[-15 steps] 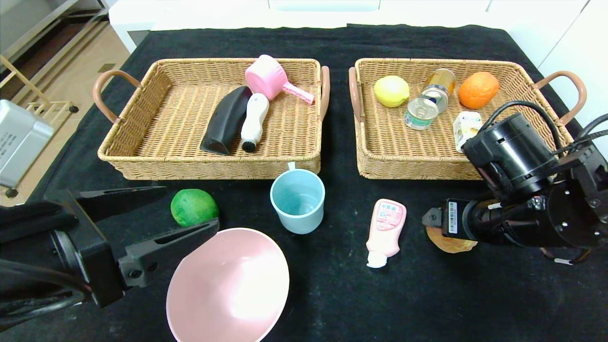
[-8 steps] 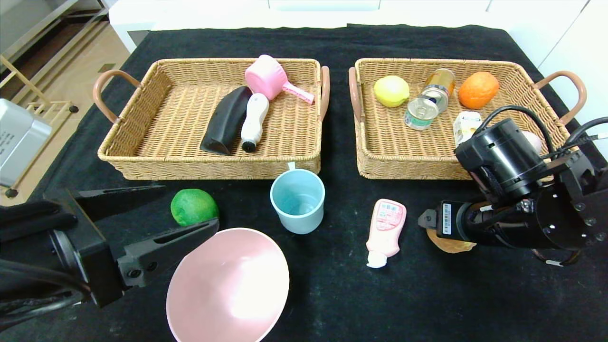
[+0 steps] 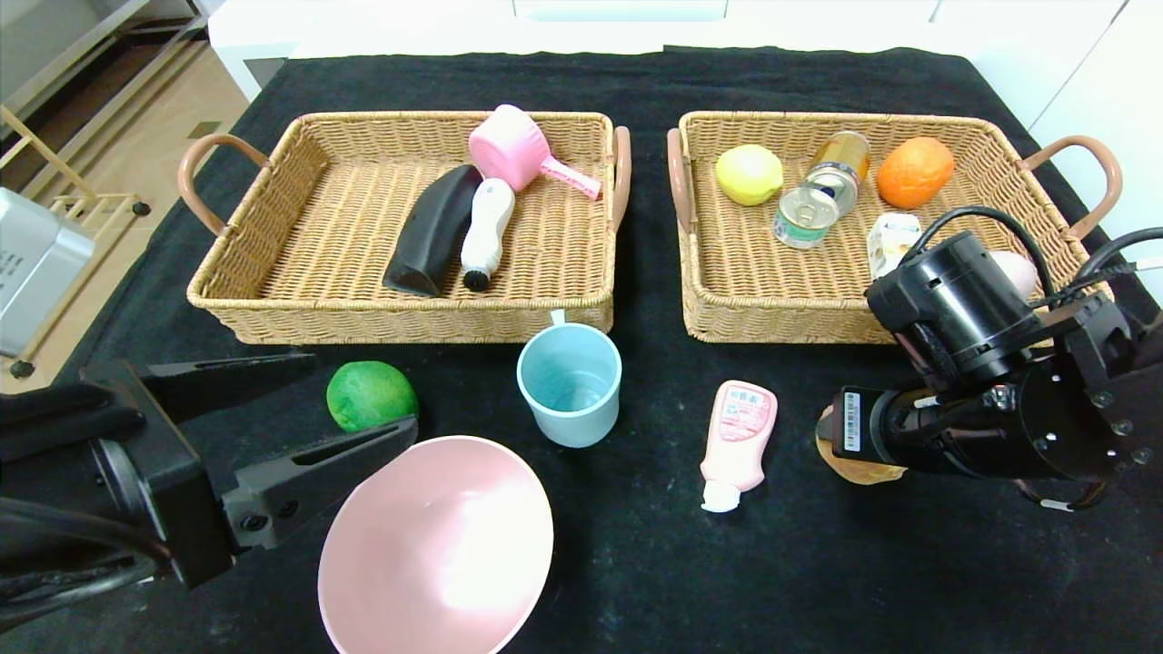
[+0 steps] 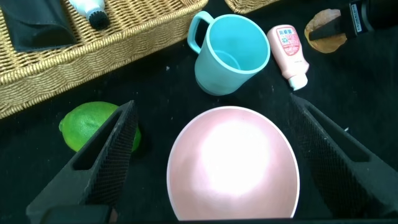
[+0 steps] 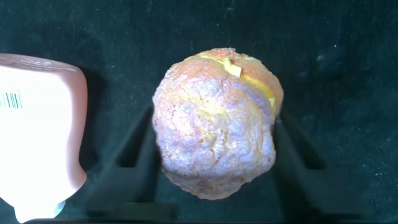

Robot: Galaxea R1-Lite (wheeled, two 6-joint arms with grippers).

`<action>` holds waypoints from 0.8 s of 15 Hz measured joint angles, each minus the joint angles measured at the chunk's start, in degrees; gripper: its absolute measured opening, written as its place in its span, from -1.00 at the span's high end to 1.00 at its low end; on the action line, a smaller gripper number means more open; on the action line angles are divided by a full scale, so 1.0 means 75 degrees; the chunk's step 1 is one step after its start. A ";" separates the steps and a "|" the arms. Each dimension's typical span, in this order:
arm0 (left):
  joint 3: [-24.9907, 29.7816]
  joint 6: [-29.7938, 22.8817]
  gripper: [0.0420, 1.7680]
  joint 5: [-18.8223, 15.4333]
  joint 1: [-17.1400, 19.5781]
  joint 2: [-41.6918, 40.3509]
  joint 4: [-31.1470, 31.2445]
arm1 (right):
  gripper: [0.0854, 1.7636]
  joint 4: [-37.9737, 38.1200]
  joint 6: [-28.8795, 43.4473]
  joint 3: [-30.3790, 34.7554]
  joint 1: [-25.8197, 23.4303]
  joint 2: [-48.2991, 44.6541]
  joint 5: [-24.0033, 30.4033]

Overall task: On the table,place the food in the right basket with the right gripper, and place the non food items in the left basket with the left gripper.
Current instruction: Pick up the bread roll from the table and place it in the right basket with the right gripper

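The right gripper [image 5: 214,162] has drawn its fingers in against the brown bun [image 5: 214,121] on the table [image 3: 636,563], beside the pink bottle [image 3: 738,429]. The left gripper [image 4: 211,162] hovers spread wide over the pink bowl [image 3: 436,545].

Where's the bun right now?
In the head view the bun lies on the table on the robot's right, in front of the right basket, just right of the pink bottle, under the right gripper.
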 joint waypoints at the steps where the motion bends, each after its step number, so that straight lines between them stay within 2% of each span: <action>1: 0.0000 0.0000 -0.94 0.0000 0.0000 -0.0002 0.0000 | -0.01 0.0003 -0.0003 0.0000 0.0000 0.0003 0.0002; 3: 0.0000 0.0000 -0.94 -0.0003 0.0002 -0.0002 0.0000 | 0.10 0.0003 -0.0003 0.0000 0.0015 0.0011 -0.0003; 12: 0.0015 0.0000 -0.94 0.0000 0.0002 -0.0005 0.0002 | 0.11 0.0018 -0.0018 0.0060 0.0023 0.0033 0.0002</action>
